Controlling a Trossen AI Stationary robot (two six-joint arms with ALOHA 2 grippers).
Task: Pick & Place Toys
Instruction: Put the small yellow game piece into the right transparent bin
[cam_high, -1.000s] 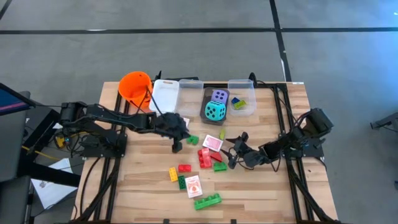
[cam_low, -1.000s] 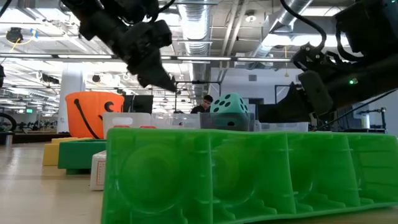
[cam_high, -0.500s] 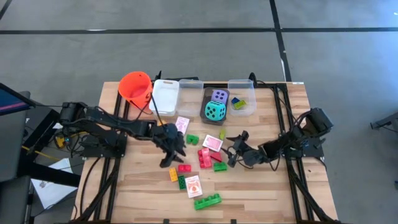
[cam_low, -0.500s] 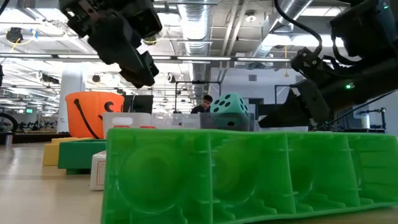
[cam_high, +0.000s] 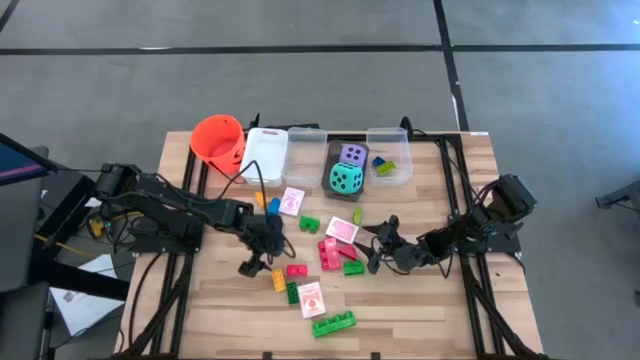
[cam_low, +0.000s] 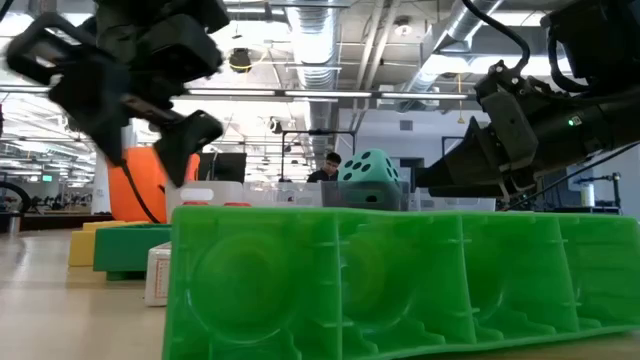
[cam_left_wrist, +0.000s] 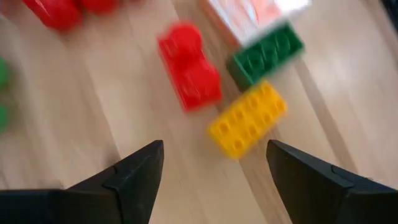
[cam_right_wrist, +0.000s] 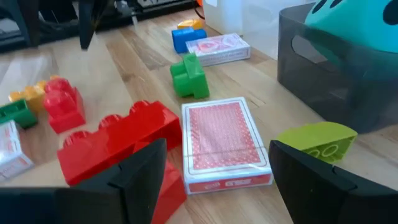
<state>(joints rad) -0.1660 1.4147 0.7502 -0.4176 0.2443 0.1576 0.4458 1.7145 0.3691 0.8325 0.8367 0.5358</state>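
orange bucket (cam_high: 218, 140) at table's back edge | clear bins (cam_high: 305, 150) beside it | wooden table (cam_high: 420, 310)

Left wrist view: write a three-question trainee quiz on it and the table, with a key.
1. True or false: the left gripper is open, with nothing between its fingers.
2. Which brick lies nearest ahead of the left gripper? A) yellow brick B) blue brick C) long green brick
3. Fill in: the teal die sits in a dark ____, with the purple die beside it.

Key: 1 true. 2 A. 3 bin. The right gripper is open by the card deck.
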